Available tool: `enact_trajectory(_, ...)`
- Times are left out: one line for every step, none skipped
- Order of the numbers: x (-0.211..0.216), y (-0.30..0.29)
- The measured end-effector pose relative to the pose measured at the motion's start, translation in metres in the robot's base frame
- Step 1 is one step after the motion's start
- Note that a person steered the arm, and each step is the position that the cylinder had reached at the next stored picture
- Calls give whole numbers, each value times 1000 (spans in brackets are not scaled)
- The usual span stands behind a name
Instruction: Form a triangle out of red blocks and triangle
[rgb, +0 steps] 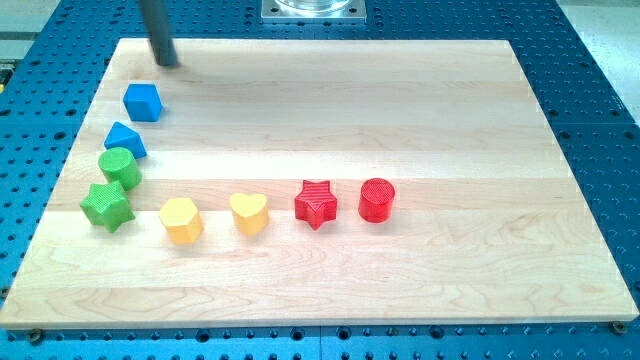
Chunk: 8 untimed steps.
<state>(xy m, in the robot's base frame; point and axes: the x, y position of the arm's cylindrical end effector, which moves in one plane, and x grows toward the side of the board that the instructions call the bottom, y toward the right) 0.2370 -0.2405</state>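
Note:
A red star block (316, 203) and a red cylinder block (377, 199) sit side by side, a little apart, near the board's middle. A blue triangle block (125, 139) lies near the view's left edge of the board. My tip (167, 63) moves just over the board at the view's top left, above a blue cube block (142, 101) and far from the red blocks.
A green cylinder block (119, 166) and a green star block (106, 204) lie below the blue triangle. A yellow hexagon block (181, 220) and a yellow heart block (249, 212) sit left of the red star. The wooden board (450, 110) lies on a blue perforated table.

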Motion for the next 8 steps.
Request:
enact_trajectory(42, -44)
enact_trajectory(80, -39)
enact_trajectory(124, -34)
enact_trajectory(147, -28)
enact_trajectory(167, -4)
enact_trajectory(181, 1)
enact_trajectory(176, 46)
enact_trajectory(176, 88)
